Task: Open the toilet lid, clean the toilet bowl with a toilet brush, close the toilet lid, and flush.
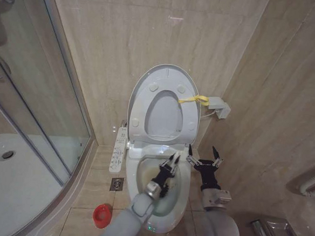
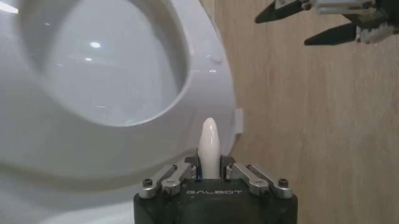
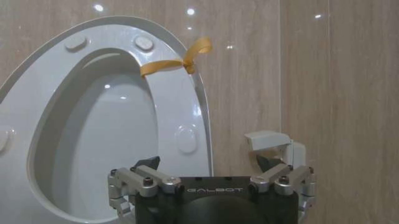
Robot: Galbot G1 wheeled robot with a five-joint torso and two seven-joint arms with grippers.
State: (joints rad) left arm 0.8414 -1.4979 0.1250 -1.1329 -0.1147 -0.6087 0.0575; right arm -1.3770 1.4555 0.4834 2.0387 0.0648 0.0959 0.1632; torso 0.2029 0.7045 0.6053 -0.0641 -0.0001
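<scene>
Fingers [image 2: 187, 170] of the left gripper [image 1: 170, 163] clamp the toilet brush [image 2: 209, 147] handle over the stained toilet bowl [image 1: 143, 173]. Toilet lid [image 1: 164, 105] stands raised against the wall, yellow strap [image 1: 194, 99] at its edge. Right gripper [image 1: 202, 152] hovers beside the bowl, fingers spread, holding nothing.

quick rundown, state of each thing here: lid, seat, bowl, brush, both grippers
toilet lid: raised, against the wall
seat: raised against the lid
toilet bowl: uncovered, yellowish stain inside
toilet brush: white handle clamped in the left gripper
left gripper: shut on the brush, over the bowl
right gripper: open, empty, right of the bowl
</scene>
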